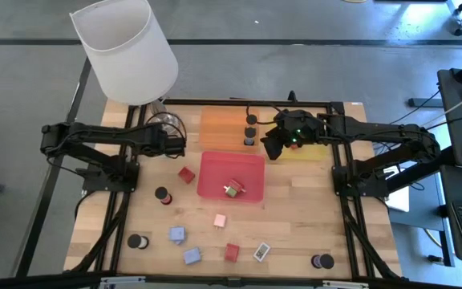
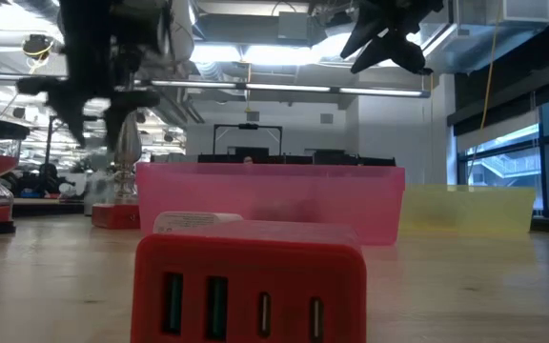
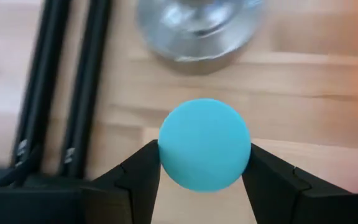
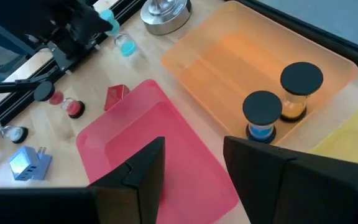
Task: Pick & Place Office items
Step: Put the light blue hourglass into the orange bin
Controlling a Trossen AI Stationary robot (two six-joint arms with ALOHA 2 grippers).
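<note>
Approx. three pcs binned, most still loose around flat red plastic tray (image 1: 215, 172); left gripper (image 3: 204, 177) pinches teal round-capped piece (image 3: 204, 144), right gripper (image 4: 191, 165) spread, empty.

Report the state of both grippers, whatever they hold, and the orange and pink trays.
left gripper: shut on the teal timer.
right gripper: open, holding nothing.
teal timer: gripped between the left gripper's fingers.
orange tray: holds two black-capped timers, both upright.
pink tray: holds one small block.
</note>
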